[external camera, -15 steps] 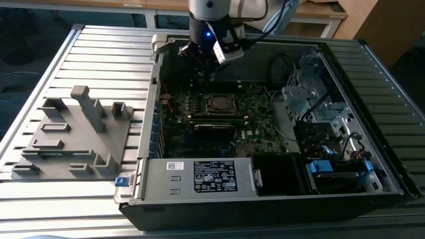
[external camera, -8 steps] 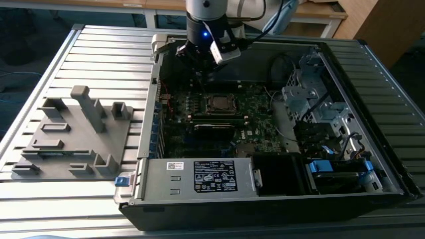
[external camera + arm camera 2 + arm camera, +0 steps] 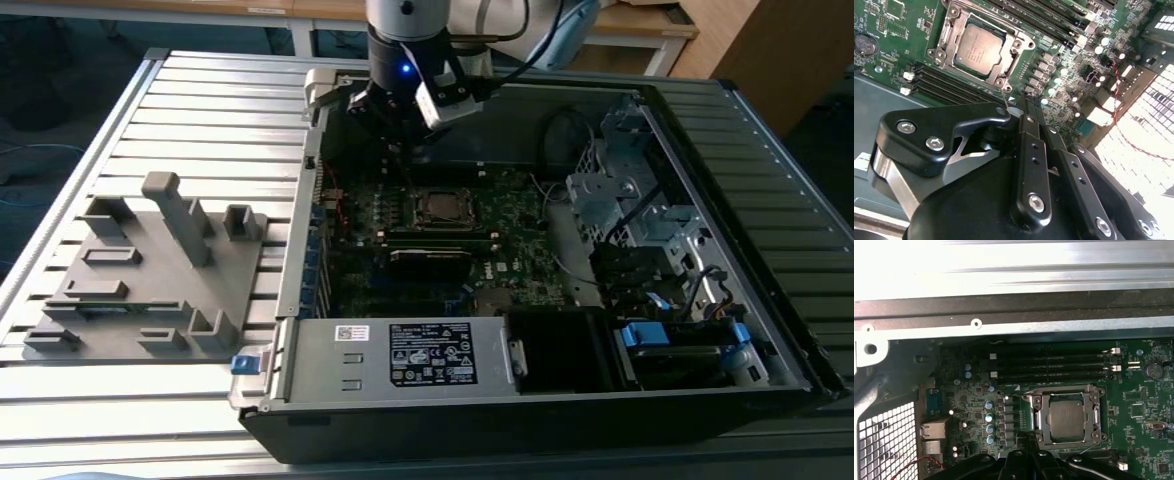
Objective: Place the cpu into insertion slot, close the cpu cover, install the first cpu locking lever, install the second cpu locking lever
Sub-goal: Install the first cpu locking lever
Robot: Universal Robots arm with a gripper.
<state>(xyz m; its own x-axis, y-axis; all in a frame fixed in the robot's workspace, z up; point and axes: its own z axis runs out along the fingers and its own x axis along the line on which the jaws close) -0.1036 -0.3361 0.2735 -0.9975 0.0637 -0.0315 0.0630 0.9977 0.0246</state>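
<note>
The cpu (image 3: 979, 48) lies flat in its socket on the motherboard, its dull silver top facing up; it is also in the first wrist view (image 3: 1066, 418) and the exterior view (image 3: 441, 208). The cpu cover (image 3: 946, 36), a shiny metal frame (image 3: 1039, 412), lies down around it. A thin wire locking lever (image 3: 1003, 95) sticks out from the socket's corner toward my fingers. My gripper (image 3: 1030, 104) hangs just beside the socket, shut with its black fingers pressed together. I cannot tell whether it touches the lever. In the exterior view my gripper (image 3: 404, 150) is above the board's far side.
Memory slots (image 3: 1049, 365) run along one side of the socket, and more (image 3: 949, 87) lie along the opposite side. The case wall (image 3: 1014, 315) rises close by. A drive cage (image 3: 627, 200) and a power supply (image 3: 400, 355) fill the case. A grey fixture (image 3: 147, 270) sits on the table.
</note>
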